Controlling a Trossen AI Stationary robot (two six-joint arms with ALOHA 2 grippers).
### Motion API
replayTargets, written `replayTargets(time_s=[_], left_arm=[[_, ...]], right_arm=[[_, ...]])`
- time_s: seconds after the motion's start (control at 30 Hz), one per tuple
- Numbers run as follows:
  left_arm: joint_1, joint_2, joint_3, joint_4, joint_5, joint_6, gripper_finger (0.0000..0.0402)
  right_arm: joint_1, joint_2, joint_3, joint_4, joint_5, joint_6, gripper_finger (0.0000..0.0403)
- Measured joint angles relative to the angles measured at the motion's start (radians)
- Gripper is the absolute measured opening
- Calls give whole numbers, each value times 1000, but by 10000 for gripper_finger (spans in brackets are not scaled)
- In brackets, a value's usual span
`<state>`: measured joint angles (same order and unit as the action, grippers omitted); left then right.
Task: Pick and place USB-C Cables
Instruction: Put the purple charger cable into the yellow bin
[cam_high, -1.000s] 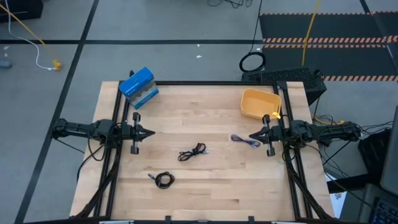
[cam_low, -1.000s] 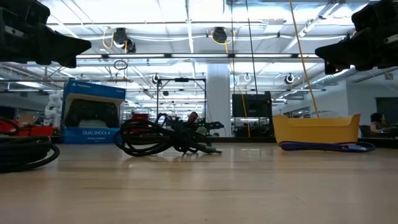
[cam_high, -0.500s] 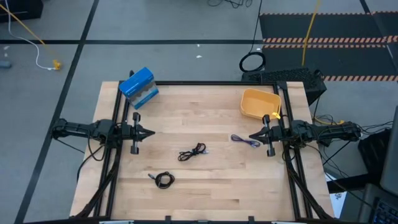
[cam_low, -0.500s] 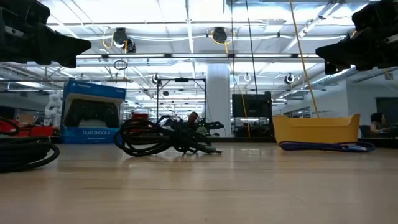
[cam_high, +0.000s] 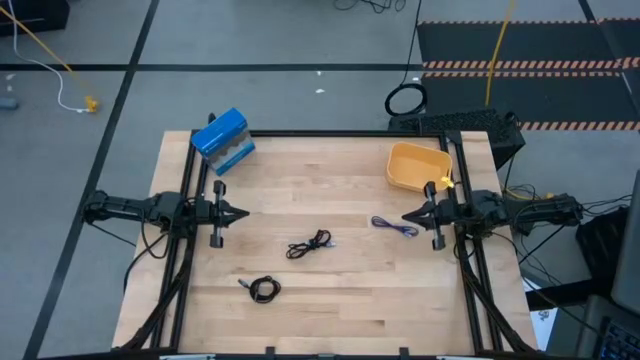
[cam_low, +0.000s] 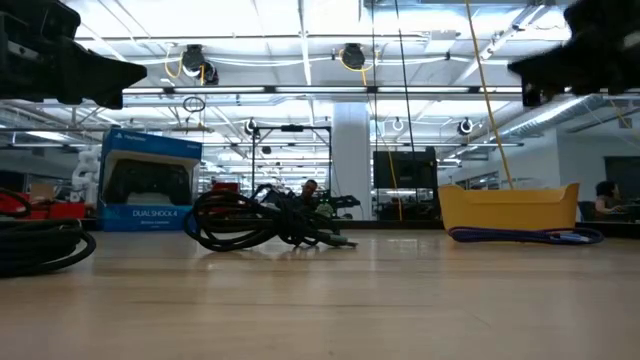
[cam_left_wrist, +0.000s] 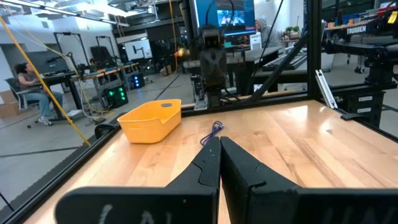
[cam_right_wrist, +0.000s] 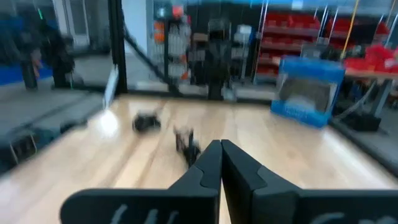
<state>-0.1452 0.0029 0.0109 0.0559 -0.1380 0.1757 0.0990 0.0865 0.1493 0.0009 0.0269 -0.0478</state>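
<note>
nothing is done yet: all 3 cables (cam_high: 309, 244) lie on the table (cam_high: 340, 310), the purple one (cam_high: 394, 227) nearest the empty yellow bin (cam_high: 417, 167). left gripper (cam_high: 243, 213) and right gripper (cam_high: 407, 217) hover at the sides, fingers pressed together.

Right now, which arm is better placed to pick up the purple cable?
Probably the right: its claw is beside the purple USB-C cable, near the yellow bin. The left claw is far across.

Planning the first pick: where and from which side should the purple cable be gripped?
Probably from straight above, at the bunched middle of the purple cable. It lies flat on the table in a loose, thin coil, so a side approach offers nothing to pinch. The right gripper is nearest, jaws shut.
</note>
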Motion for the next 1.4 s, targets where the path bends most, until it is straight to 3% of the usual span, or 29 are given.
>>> replayTargets(time_s=[0.23, 0.83, 1.4], left_arm=[[0, 0, 0, -1, 0, 0, 8], [0, 0, 0, 0, 0, 0, 8], [0, 0, 0, 0, 0, 0, 8]], right_arm=[[0, 123, 195, -49, -1, -41, 0], [0, 492, 845, -399, -2, -44, 0], [0, 728, 1285, -588, -2, -11, 0]])
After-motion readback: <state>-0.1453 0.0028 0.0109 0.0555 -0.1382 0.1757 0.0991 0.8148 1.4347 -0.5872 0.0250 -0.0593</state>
